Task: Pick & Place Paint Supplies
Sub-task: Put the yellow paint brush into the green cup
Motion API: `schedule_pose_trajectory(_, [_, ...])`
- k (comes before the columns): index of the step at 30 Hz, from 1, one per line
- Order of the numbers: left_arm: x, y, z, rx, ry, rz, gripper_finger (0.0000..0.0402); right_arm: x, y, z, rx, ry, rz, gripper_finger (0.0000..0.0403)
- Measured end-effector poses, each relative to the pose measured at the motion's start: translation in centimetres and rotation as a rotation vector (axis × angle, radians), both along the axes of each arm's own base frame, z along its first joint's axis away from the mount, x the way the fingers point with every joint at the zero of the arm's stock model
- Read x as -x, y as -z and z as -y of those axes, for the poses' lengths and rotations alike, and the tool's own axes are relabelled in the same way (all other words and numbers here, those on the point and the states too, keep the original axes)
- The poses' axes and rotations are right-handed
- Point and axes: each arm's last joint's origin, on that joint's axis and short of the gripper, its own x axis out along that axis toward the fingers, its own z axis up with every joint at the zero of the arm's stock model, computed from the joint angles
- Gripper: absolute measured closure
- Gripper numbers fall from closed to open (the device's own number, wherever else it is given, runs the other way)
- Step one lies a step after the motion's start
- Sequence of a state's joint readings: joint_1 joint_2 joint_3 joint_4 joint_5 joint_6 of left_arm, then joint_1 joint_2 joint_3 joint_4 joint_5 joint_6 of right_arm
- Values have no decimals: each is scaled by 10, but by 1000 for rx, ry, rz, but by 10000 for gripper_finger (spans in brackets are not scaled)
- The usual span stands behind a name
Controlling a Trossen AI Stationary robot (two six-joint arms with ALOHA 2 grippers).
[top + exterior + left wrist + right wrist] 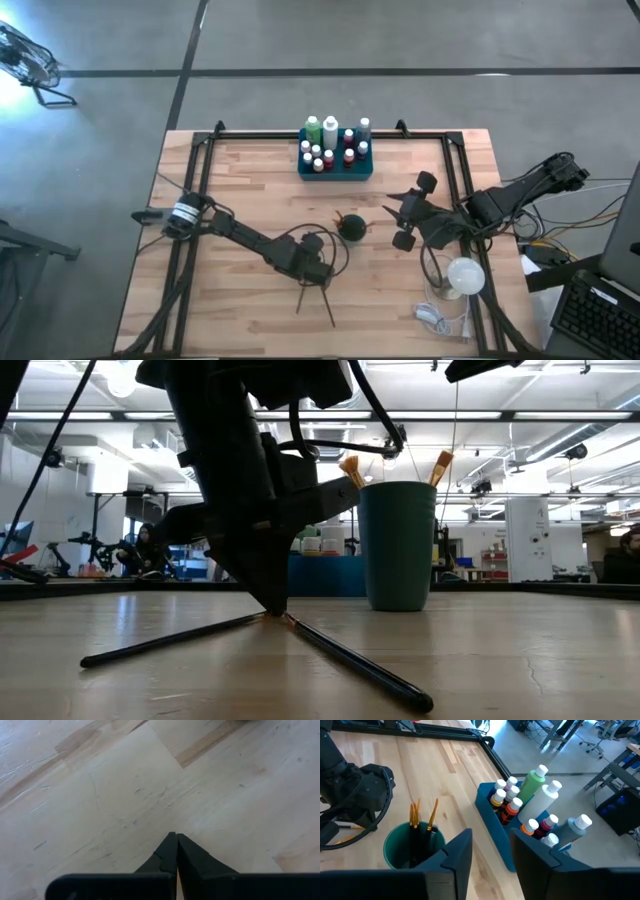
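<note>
Two dark, thin paintbrushes (170, 640) (360, 665) lie on the wooden table in a V, their handles pointing toward the near edge (300, 300) (329, 312). My left gripper (275, 608) stands shut, pointing steeply down, where their heads meet. The dark green cup (352, 227) stands upright beside it with brushes (415, 815) in it. Small white-capped bottles (330, 140) stand in the teal tray (335, 174) at the far edge. My right gripper (491, 855) hangs open above the table, right of the cup, with nothing between its fingers. My left gripper comes from above, slanting down, and its fingertips (272, 600) meet the table at the brushes' head ends (290, 622). A thin orange sliver (177, 877) shows between the shut fingers. One brush or both, I cannot tell. Both handles lie flat on the table.
Black frame rails (195, 200) run along the table's left and right sides. A white round object (465, 275) and loose cables (440, 315) lie at the near right corner. There is bare wood between the cup and the tray.
</note>
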State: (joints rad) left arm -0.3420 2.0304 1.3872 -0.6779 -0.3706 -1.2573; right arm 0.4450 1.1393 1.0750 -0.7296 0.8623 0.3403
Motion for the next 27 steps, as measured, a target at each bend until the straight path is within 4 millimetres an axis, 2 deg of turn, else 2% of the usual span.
schedule_pose_trajectory(9, [1,-8,0,-15,79,-19,400,0,0,0,-4,-4,-1,295])
schedule_pose_trajectory(14, [6,-37,-2,-60,105,47,400,0,0,0,-4,-4,-2,298])
schedule_pose_trajectory(19, [14,-62,-2,-143,122,114,401,1,1,0,-23,13,1,283])
schedule_pose_trajectory(27, [25,-109,-7,-274,198,257,401,15,10,7,-92,132,-61,261])
